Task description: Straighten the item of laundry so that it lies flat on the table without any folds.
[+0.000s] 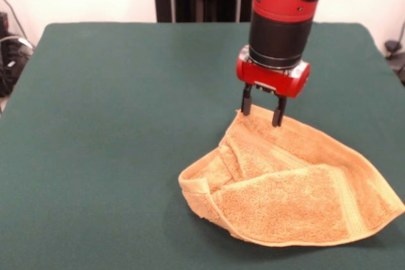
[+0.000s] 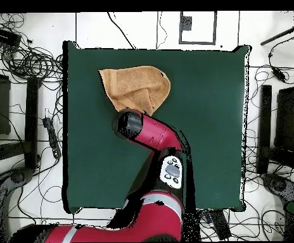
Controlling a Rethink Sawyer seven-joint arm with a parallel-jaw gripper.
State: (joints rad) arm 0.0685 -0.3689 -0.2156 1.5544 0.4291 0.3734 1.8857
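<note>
The orange-tan towel (image 1: 297, 197) lies crumpled at the front right of the green table (image 1: 114, 131), with its left part folded over itself in a raised bulge. My gripper (image 1: 262, 112) hangs straight down over the towel's far edge. Its two black fingers (image 1: 246, 101) stand apart, with the tips at or just touching the cloth, and nothing is held between them. In the overhead view the towel (image 2: 135, 87) lies near the table's (image 2: 206, 126) top edge. There the red wrist (image 2: 130, 124) hides the fingers just below the towel.
The arm reaches across the table from the base (image 2: 143, 218) at the bottom of the overhead view. Cables (image 2: 32, 60) and dark equipment (image 2: 276, 126) surround the table on the floor. The towel's front right corner (image 1: 395, 205) lies close to the table's edge.
</note>
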